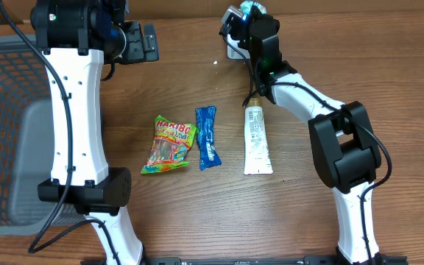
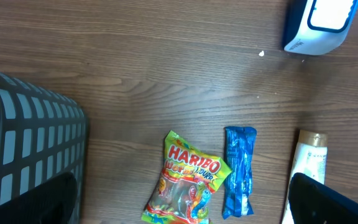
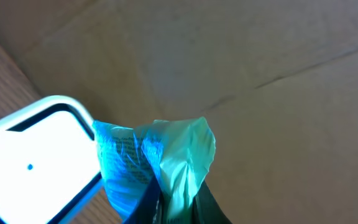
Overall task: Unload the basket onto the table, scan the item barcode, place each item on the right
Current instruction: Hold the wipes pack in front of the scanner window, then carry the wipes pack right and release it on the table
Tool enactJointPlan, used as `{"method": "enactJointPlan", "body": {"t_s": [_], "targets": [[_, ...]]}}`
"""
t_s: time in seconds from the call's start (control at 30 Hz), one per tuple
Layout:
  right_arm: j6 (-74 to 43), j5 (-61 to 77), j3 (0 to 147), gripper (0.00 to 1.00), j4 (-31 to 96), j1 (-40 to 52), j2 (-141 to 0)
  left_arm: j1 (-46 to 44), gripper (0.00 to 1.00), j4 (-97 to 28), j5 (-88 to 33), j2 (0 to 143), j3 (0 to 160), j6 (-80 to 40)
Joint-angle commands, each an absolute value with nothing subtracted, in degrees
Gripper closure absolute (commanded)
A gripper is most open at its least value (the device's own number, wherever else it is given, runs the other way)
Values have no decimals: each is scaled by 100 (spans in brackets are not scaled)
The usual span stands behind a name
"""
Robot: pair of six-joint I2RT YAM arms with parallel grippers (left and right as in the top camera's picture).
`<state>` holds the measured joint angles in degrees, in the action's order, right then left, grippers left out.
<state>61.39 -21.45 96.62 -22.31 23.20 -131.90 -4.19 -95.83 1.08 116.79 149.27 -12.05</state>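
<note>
My right claw [image 3: 174, 205] is clenched on a teal packet [image 3: 157, 158], held just beside the scanner [image 3: 36, 158] at the desk's [image 1: 197, 221] far edge, left claw [image 1: 149, 42] released; scan looks underway, candy bag [image 1: 169, 143], blue wrapper [image 1: 207, 138] and tube [image 1: 256, 140] untouched.

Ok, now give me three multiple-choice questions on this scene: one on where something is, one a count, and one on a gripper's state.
1. What lies between the Haribo bag and the white tube? A) blue packet B) scanner C) basket
2. How many items lie on the table between the arms? A) two B) three C) five
3. The right gripper is: A) open, empty B) shut on a light-blue wrapper C) shut on the tube
Answers: 1 A, the packet sits mid-row; 2 B, bag, packet and tube; 3 B, the wrapper is pinched in the wrist view.
</note>
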Motion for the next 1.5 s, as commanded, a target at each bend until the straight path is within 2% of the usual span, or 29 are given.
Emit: {"method": "enactJointPlan", "body": {"t_s": [0.0,0.3,0.4,0.53,0.63,0.8,0.87,1.07,1.13,1.47], "targets": [[6184,-2469,9747,96,-2390,2471,-13174,-432,0,-9574,58,11745,14929,-1286],[6180,-2657,9747,96,-2139,2700,-12763,-432,1,-9574,58,11745,14929,-1288],[5892,-2652,9747,96,-1470,2775,-12280,-429,1,-9574,58,11745,14929,-1288],[4862,-2495,9747,96,-351,2821,-11419,-429,0,-9574,58,11745,14929,-1286],[3557,-2438,9747,96,552,2842,-10787,-429,0,-9574,58,11745,14929,-1286],[-309,-2220,9749,96,2536,2851,-10025,-429,0,-9574,58,11745,14929,-1288],[-1356,-1717,9749,96,3420,2773,-9885,-429,0,-9574,58,11745,14929,-1288],[-2941,-235,9738,96,5494,2115,-9918,-429,0,-9574,58,11745,14929,-1288],[-3072,67,9631,96,5822,1804,-9920,-429,0,-9574,58,11745,14929,-1286],[-3063,1601,8578,96,5623,-233,-9924,-429,0,-9574,58,11745,14929,-1286]]}}
